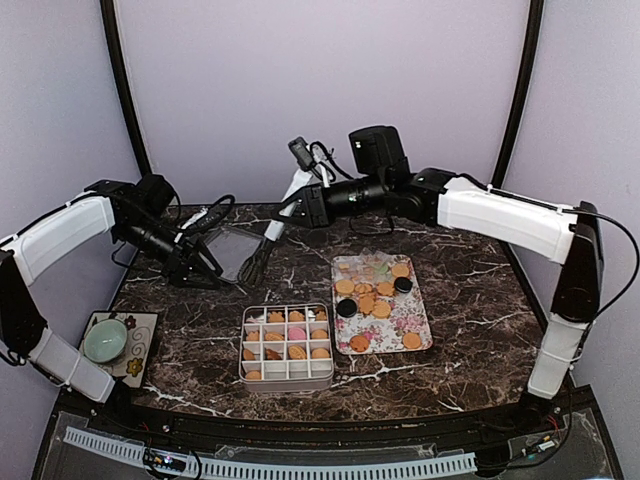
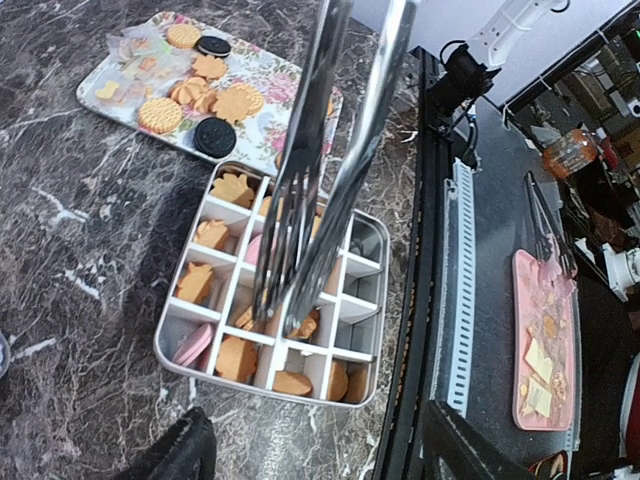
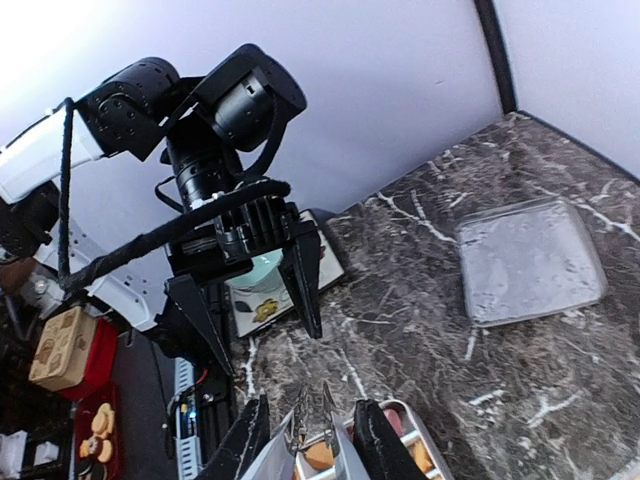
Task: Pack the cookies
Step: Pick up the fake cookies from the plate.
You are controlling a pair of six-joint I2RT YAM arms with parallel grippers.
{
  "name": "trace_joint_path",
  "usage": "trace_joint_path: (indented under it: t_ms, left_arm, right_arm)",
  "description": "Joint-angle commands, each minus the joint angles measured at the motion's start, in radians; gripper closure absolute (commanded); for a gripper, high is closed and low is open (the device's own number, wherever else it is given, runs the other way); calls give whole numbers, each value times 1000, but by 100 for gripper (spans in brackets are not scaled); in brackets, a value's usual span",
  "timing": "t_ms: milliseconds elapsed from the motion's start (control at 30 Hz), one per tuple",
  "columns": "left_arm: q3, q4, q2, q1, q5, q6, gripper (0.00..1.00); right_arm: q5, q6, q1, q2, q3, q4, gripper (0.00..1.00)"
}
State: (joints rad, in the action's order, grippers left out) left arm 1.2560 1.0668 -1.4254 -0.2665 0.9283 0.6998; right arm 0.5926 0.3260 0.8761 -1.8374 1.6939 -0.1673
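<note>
We see a grey metal box split into sixteen square cells [image 1: 287,384] at the middle of a dark marble table. Most of its far and middle cells hold small cookies [image 1: 368,300], golden-orange with two pink. Several cells along its near side look empty.

Just right of the box, a flower-patterned tray [image 1: 405,318] carries a dozen or more loose cookies, two of them black sandwich rounds. We judge the packing to be roughly half done.

Beyond the box to the left lies a clear square lid [image 1: 232,250], not yet on.

Above the far side of the box, the right gripper [image 3: 312,410] clasps the handle end of long metal tongs [image 2: 357,150]. The tongs' tips hang over the box. Left of the box, the left gripper [image 3: 270,355] is spread wide and holds nothing.
</note>
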Motion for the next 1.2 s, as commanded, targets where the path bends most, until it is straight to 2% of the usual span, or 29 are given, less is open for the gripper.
trace_joint_path:
  t_ms: [0,233,500,667,767,800,900,1167]
  left_arm:
    - [12,-36,45,33,-115,-72,24]
    - [40,-94,43,181,-150,-173,15]
    - [32,-62,23,204,-128,-152,16]
    - [27,-98,24,204,-170,-187,14]
    - [28,-131,27,209,-261,-223,2]
    - [28,-144,29,208,-288,-235,1]
    - [25,-156,29,213,-342,-245,1]
    - [6,-155,31,217,-322,-241,1]
  right_arm:
    - [-262,-116,-11,154,-105,-49,73]
    - [-529,-133,-30,382,-373,-50,73]
    - [-720,-102,-34,511,-611,-3,73]
    - [-789,-77,-35,544,-684,28,72]
    - [-829,-67,-35,544,-705,39,72]
    - [-839,-62,-35,543,-710,44,73]
    - [-853,-53,-36,541,-723,66,72]
    - [-844,-28,-42,533,-738,96,65]
